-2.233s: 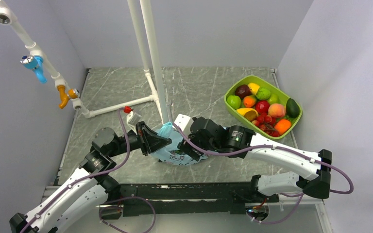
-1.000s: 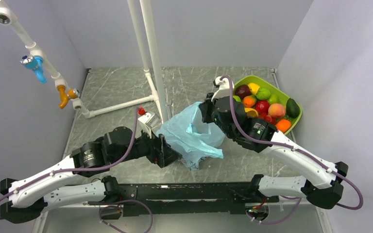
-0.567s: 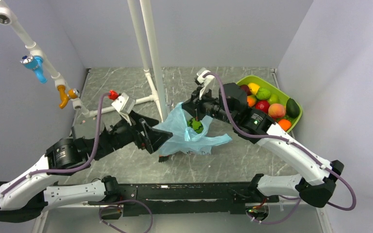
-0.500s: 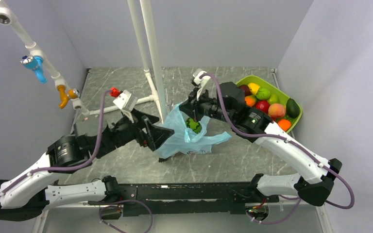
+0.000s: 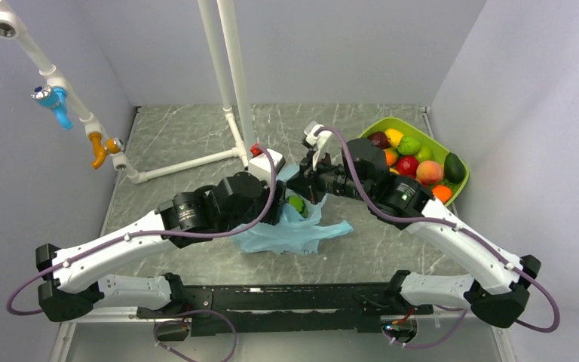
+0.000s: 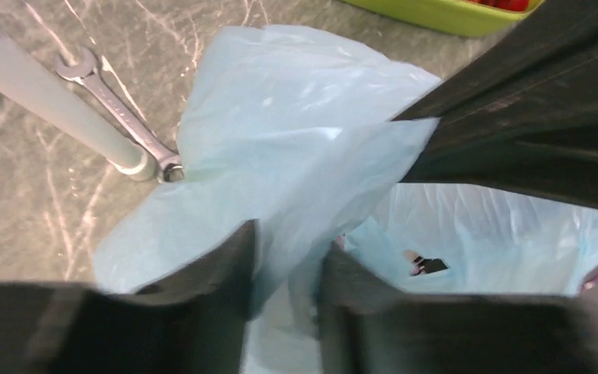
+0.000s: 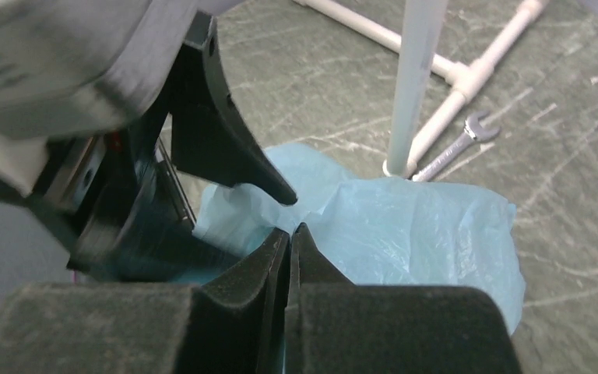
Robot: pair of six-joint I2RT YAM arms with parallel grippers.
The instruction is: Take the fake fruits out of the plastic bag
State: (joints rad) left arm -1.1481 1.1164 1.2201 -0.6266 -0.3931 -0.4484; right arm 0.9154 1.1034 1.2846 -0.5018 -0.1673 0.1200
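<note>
Your left gripper point(image 6: 286, 269) just swung in and is closing on the plastic bag point(image 5: 290, 230) rim at table center; right gripper point(image 7: 289, 241) stays closed on it. Green fruit point(image 5: 298, 204) exposed in the mouth, tray point(image 5: 392, 125) at 2 o'clock.

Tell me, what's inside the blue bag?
The top view shows one green fruit in the plastic bag mouth, between the two grippers. In the left wrist view, something small and dark shows through. Crumpled plastic and the arms hide the rest.

The plastic bag point(image 5: 290, 230) is pale blue. The lime-green tray point(image 5: 378, 130) holds red, orange, yellow and green fake fruits point(image 5: 411, 162). The table point(image 5: 173, 136) is grey-green marble with white veins.
</note>
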